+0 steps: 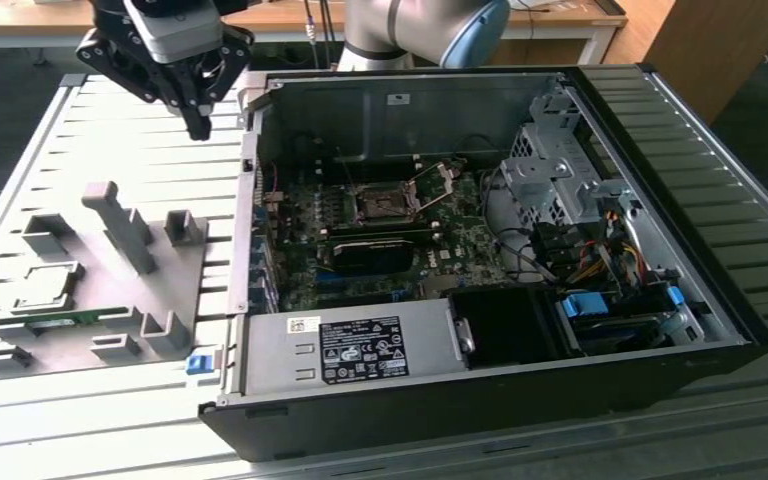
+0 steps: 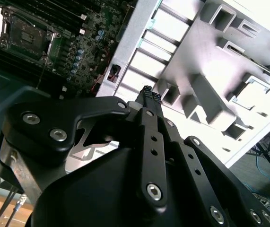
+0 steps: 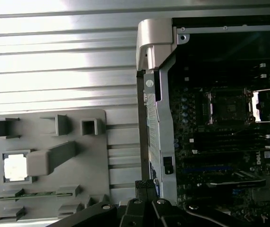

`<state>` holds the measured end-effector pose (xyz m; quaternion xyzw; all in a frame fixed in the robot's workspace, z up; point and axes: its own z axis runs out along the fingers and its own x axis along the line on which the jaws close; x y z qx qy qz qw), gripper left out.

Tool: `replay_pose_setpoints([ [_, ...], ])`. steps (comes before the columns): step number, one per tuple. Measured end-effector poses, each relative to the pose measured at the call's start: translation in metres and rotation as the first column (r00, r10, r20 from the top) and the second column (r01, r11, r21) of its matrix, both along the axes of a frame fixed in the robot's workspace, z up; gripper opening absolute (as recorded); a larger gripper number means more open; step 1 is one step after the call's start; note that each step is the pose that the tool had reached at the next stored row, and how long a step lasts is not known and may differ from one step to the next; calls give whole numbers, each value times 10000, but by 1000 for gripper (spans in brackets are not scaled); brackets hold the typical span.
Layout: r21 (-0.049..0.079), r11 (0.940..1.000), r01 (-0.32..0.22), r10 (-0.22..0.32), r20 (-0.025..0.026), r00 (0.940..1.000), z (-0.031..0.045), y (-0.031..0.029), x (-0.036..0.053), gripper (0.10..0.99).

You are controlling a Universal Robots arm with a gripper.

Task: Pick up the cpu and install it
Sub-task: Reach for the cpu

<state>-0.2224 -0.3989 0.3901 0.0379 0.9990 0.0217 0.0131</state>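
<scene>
White label noted on power supply: print too small, nothing legible. Small sticker seen on case wall, unreadable. White marking on motherboard, first wrist view, not made out.

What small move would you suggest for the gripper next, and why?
Probably carry the gripper across the fixture toward the cpu: it hangs shut and empty beside the case corner, while the cpu lies untouched in its pocket and the socket stands open.

Matte black angular gripper with silver hex screws and cross-hatched fingertips, on a grey tubular arm with pale-blue joint cap.
</scene>
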Motion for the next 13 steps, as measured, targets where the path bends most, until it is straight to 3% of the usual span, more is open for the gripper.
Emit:
replay_pose_setpoints([
  [13, -1, 10000, 0, 0, 0, 10000, -2, 0, -65, 106],
])
